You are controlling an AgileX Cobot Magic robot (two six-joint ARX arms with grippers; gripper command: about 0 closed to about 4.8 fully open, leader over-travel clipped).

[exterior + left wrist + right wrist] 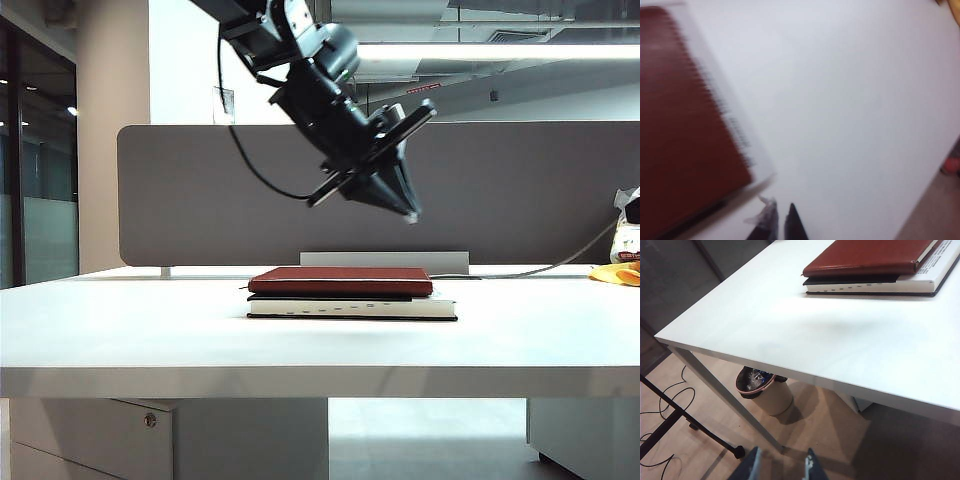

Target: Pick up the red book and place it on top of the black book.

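The red book (685, 120) is motion-blurred and cut off in the left wrist view.

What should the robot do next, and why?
Probably just draw the left pincer up and away. The red book already lies flat on the black book, and that pincer hangs above them holding nothing. The right pincer sits off the table, open.

Black angular left arm (320, 75), looping black cable (240, 150), tapered dark fingers (795, 225), pale-tipped.
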